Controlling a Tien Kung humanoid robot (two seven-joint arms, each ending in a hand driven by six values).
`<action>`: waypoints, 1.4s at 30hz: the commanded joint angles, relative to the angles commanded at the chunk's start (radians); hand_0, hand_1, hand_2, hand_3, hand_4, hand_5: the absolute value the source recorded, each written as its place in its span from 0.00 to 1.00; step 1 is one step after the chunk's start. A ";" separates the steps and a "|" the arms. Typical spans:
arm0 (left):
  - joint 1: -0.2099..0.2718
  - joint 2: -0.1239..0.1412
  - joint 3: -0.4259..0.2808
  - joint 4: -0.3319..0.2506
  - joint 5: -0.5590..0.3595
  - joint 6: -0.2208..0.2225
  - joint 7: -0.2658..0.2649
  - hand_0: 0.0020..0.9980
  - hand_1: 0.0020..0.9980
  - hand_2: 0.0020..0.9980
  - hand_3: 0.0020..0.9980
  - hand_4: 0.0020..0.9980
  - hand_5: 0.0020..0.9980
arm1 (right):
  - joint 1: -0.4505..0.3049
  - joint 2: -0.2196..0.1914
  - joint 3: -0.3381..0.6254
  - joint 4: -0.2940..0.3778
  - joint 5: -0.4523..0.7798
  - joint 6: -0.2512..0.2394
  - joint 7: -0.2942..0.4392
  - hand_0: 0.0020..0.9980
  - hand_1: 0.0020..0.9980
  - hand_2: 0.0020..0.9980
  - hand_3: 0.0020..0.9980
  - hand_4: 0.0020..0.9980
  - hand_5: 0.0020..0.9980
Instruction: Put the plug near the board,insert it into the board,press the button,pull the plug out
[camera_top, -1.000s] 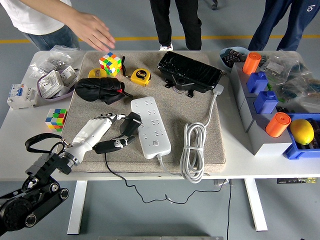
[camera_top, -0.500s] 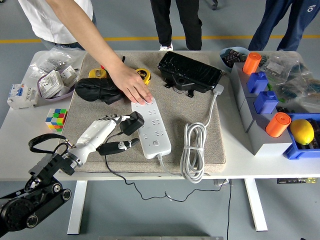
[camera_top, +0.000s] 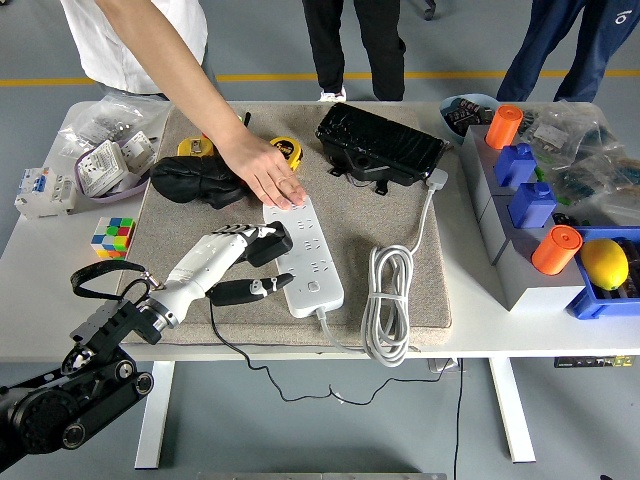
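Note:
A white power strip (camera_top: 306, 252) lies on the beige mat (camera_top: 400, 215), its white cable coiled (camera_top: 388, 300) at the right. My left hand (camera_top: 243, 262) is shut on a black plug adapter (camera_top: 271, 243) and holds it against the strip's left edge, near the middle sockets. The plug's black cord (camera_top: 240, 345) trails off the table's near edge. A person's hand (camera_top: 268, 172) reaches in from the top left and presses flat on the far end of the strip. My right hand is out of view.
A black pouch (camera_top: 195, 181), yellow tape measures (camera_top: 283, 150) and a black box (camera_top: 380, 145) lie at the mat's far side. A colour cube (camera_top: 111, 236) and white electrical parts (camera_top: 100, 165) sit left. Grey blocks with orange cups (camera_top: 555, 248) and a blue bin with a lemon (camera_top: 603, 263) stand right.
The person's hand came down from the far left onto the strip's far end, covering the colour cube there. My left hand moved the plug right, up to the strip's left edge.

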 joint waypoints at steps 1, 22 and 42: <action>-0.004 -0.001 0.004 0.001 -0.001 -0.001 0.001 0.84 0.87 0.87 0.81 0.89 0.91 | 0.000 0.000 0.001 0.000 0.000 0.000 0.000 0.61 0.63 0.60 0.55 0.92 0.39; -0.043 -0.008 0.040 -0.001 0.000 -0.013 0.019 0.83 0.85 0.86 0.80 0.90 0.91 | 0.001 -0.001 0.002 0.000 0.003 -0.002 0.006 0.61 0.62 0.60 0.54 0.91 0.38; -0.051 -0.015 0.059 0.003 -0.003 -0.020 0.025 0.82 0.85 0.86 0.80 0.90 0.91 | 0.002 0.001 0.003 0.001 0.005 -0.007 0.013 0.61 0.62 0.60 0.54 0.91 0.38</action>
